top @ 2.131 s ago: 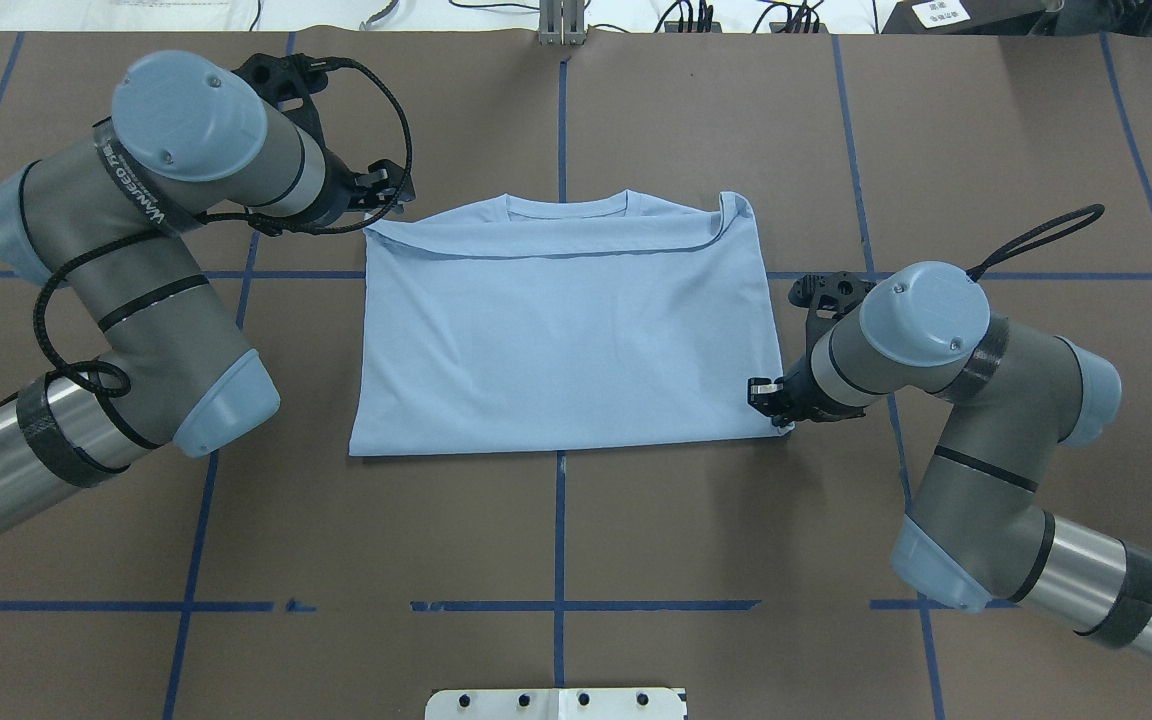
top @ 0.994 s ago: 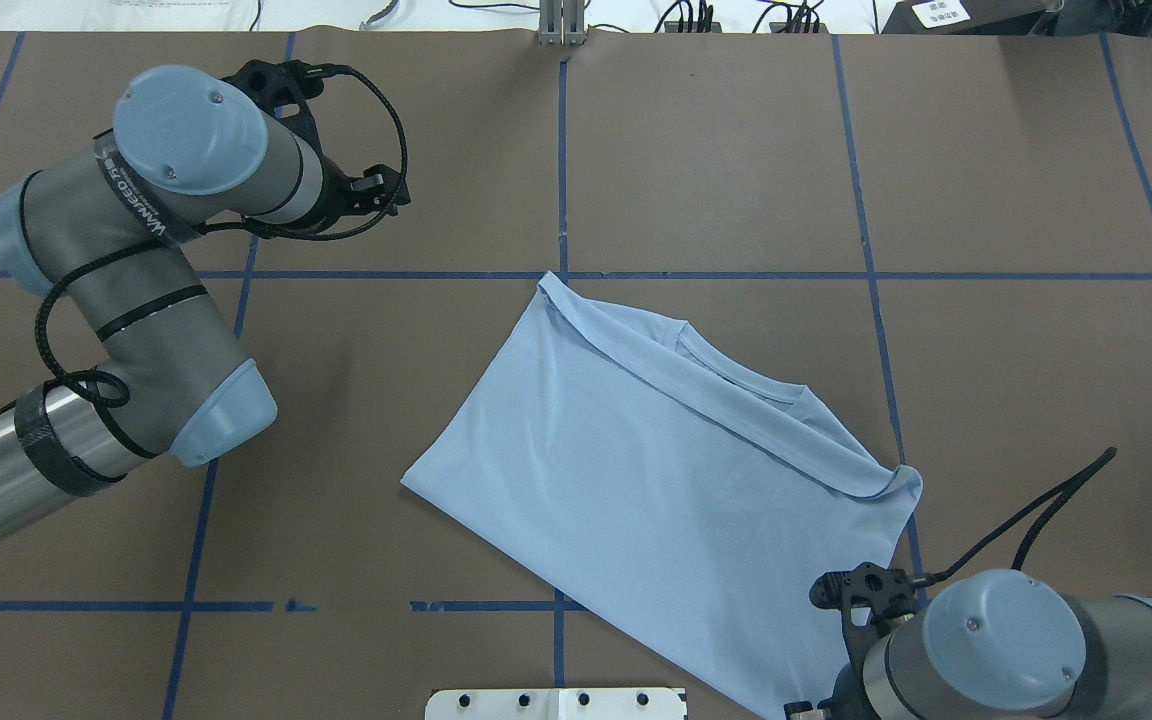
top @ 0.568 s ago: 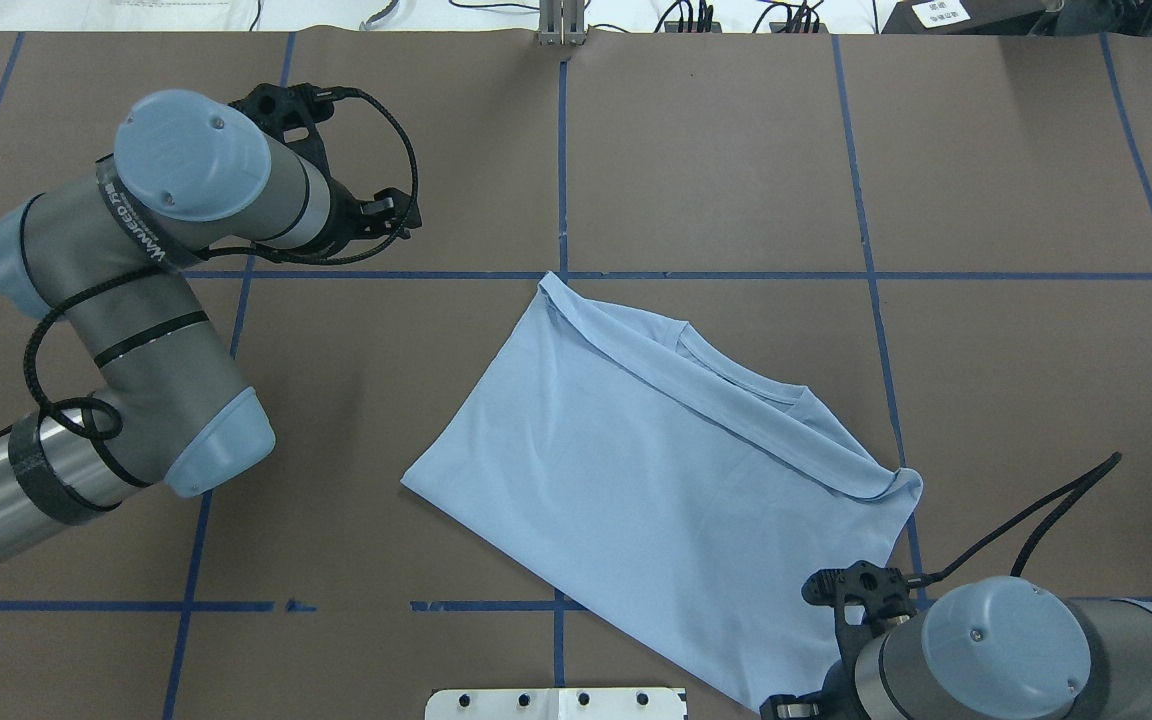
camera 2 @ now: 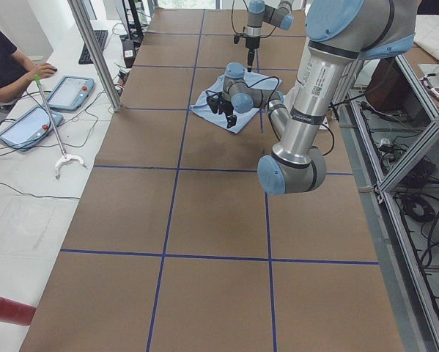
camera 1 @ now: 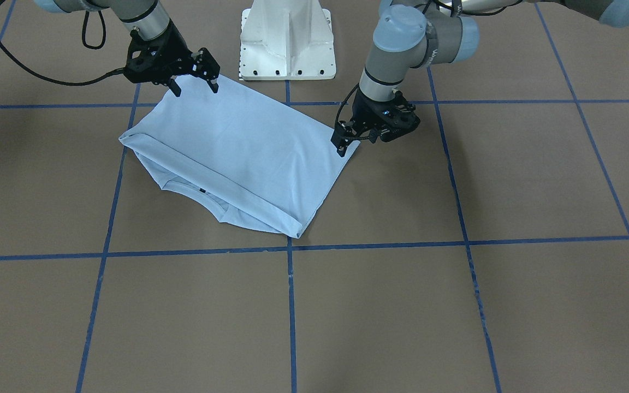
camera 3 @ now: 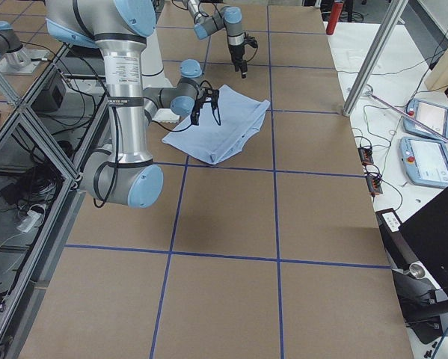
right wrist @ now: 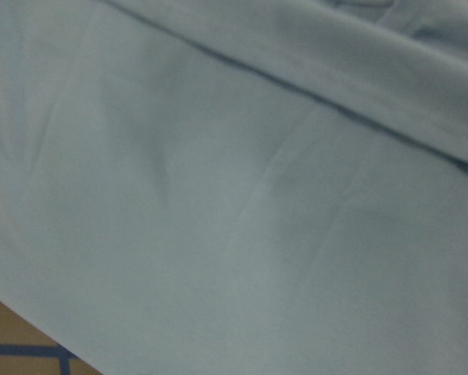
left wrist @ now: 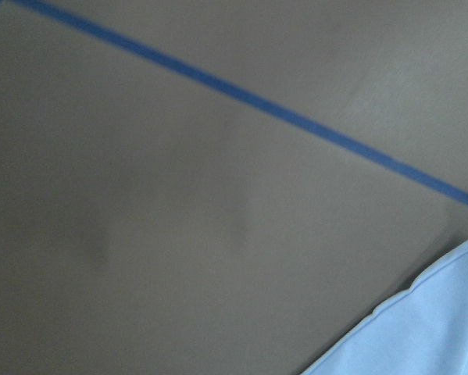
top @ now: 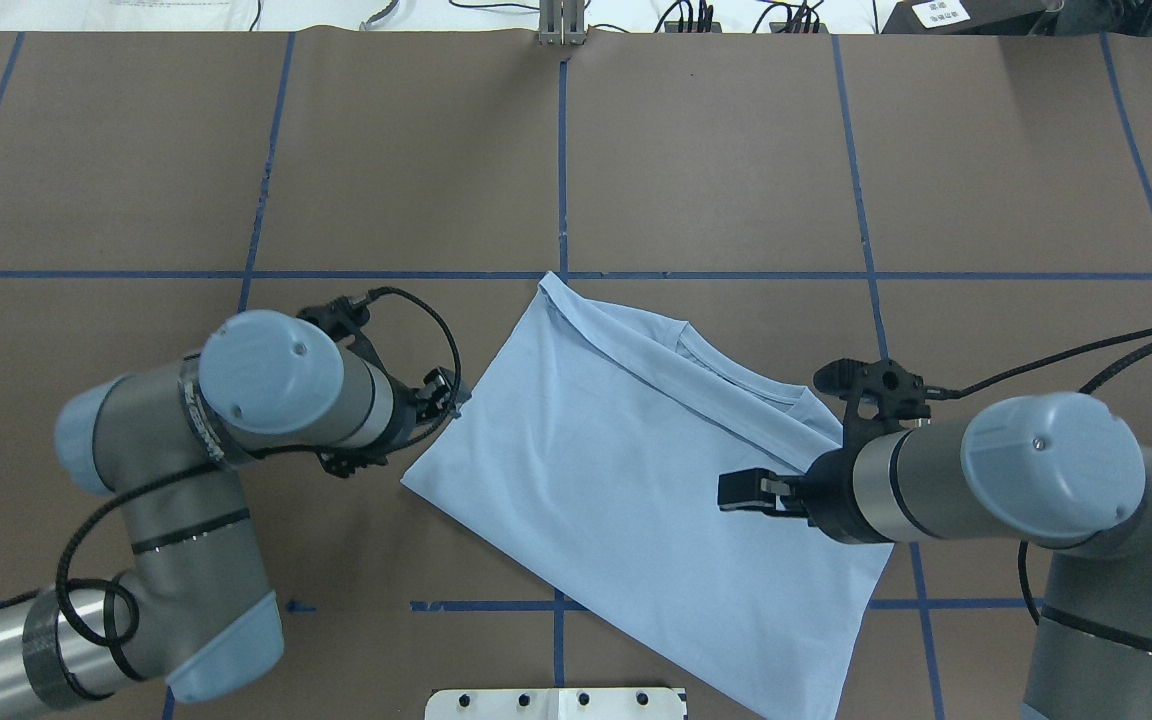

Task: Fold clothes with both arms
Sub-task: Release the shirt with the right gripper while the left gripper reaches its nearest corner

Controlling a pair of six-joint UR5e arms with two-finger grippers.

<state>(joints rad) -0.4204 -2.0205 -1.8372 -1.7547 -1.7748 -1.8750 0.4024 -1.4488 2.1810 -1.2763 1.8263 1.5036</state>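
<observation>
White pedestal base (camera 1: 287, 38) near folded T-shirt (top: 636, 500) (right gripper (camera 1: 196, 90) overhangs it, fingers spread).

Overhead: shirt (top: 626, 480) near corner cut off by bottom edge; right arm (top: 936, 480) covers its right corner. Left gripper (camera 1: 340, 146): jaws open, fingertips apart. Both wrist views blurred. Side views too small for grippers.

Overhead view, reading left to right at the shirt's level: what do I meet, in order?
left arm → left gripper → light blue T-shirt → right arm. The right gripper hangs over the shirt's right part, so it is left out of the order.
</observation>
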